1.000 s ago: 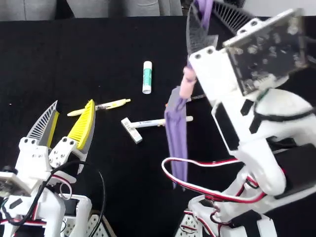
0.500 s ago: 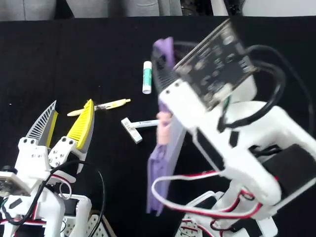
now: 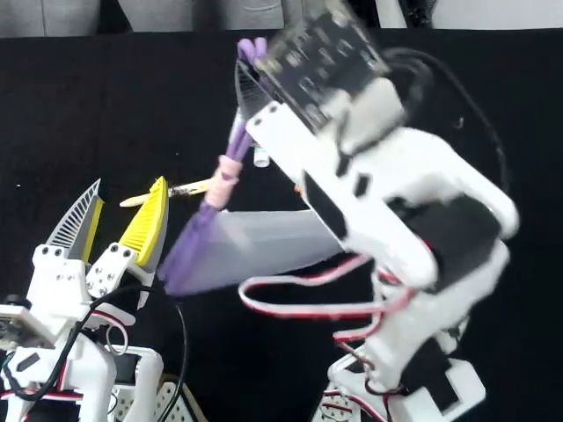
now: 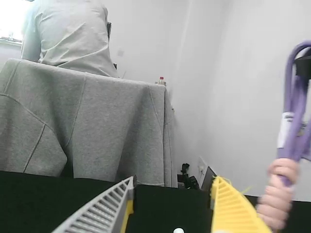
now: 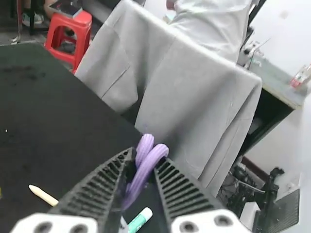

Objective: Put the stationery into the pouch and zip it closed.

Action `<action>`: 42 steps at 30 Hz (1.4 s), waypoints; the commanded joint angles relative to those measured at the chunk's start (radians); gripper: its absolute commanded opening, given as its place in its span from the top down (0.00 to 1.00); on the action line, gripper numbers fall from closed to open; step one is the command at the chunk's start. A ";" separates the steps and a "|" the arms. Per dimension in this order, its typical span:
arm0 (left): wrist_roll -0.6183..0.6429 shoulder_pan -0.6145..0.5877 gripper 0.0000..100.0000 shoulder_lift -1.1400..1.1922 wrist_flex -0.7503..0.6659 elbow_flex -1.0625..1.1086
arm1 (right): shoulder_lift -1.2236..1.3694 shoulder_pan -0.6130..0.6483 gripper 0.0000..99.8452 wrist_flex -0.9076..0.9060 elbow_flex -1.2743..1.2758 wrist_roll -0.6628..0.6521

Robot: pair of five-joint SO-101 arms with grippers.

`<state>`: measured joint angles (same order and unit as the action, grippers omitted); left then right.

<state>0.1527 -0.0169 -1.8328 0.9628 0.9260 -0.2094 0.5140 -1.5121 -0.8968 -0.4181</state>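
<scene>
Purple fabric hangs in the air: the pouch (image 3: 237, 251) dangles over the middle of the black table (image 3: 106, 97), slung from its strap (image 5: 151, 154), which the right gripper (image 5: 144, 159) pinches tight between its ribbed jaws. The left gripper (image 3: 129, 186) sits near the front left corner, jaws spread, holding nothing. A yellow pen (image 3: 189, 188) lies just beyond it. My worry is that the thin strap slips free, or that the swinging pouch sweeps the pen and the glue stick (image 5: 138, 219) about when lowered.
</scene>
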 commanded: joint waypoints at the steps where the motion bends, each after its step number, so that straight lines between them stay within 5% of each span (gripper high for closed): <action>1: -0.005 -0.008 0.74 0.006 -0.014 -0.024 | 0.015 -0.015 0.99 0.037 -0.002 -0.008; 17: 0.005 -0.048 0.74 0.006 0.041 -0.035 | -0.001 -0.150 0.99 0.055 0.024 0.020; 25: -0.006 0.236 0.74 0.006 -0.015 0.202 | -0.110 -0.127 0.99 0.002 0.024 0.020; 32: -0.005 0.254 0.74 0.006 -0.195 0.351 | -0.191 -0.129 0.99 -0.071 0.027 0.012; 42: 0.005 0.427 0.68 0.008 -0.192 0.320 | -0.217 -0.129 0.99 -0.081 0.028 0.018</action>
<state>0.1527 0.3544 -1.8297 0.7879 1.2912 -0.4135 0.3759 -1.5873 -0.8661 -0.4074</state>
